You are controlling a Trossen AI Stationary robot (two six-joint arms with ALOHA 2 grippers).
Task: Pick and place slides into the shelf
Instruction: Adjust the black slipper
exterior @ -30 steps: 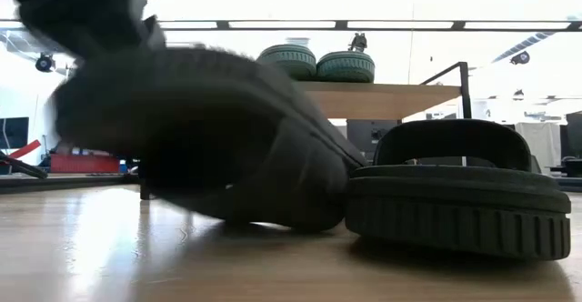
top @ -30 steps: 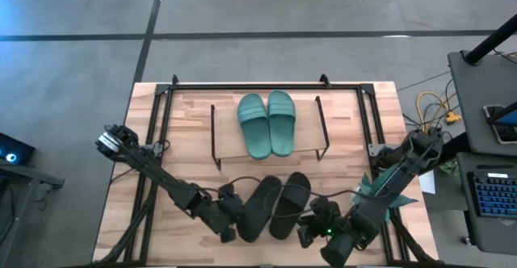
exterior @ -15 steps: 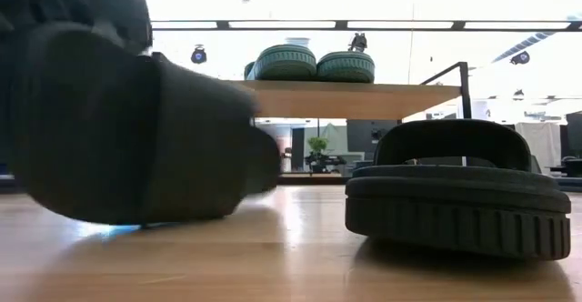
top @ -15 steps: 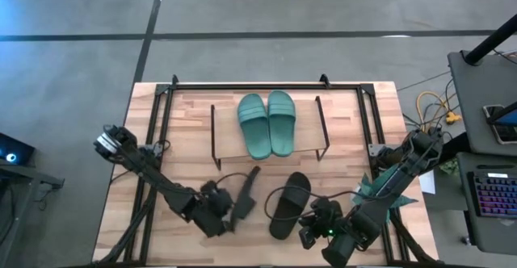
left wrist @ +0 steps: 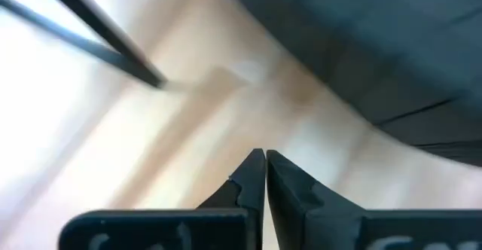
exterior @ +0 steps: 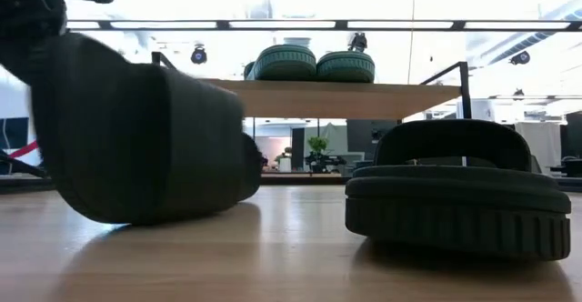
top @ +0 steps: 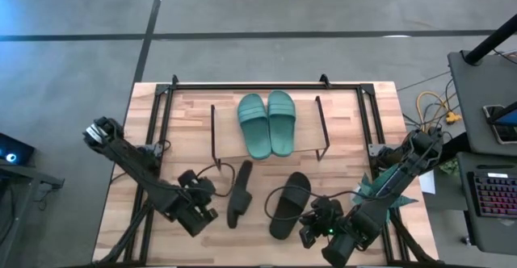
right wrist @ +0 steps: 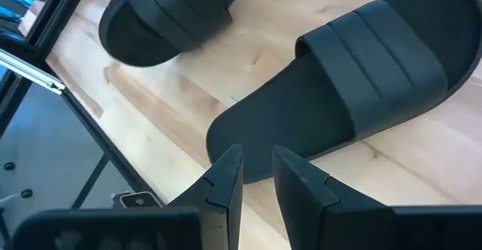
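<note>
Left fingers [left wrist: 263, 176] pressed together, empty; black slide [top: 239, 193] tipped, sole hidden.

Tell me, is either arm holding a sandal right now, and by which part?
Neither holds one. The left gripper has its fingers shut on nothing beside the tipped black slide; the right gripper hovers nearly shut over the other black slide.

Atop the shelf [top: 269, 153], frame centre: 2 slides [top: 267, 123] side by side. Below it on the table [top: 339, 115]: 2 more slides [top: 265, 199], one on edge.
</note>
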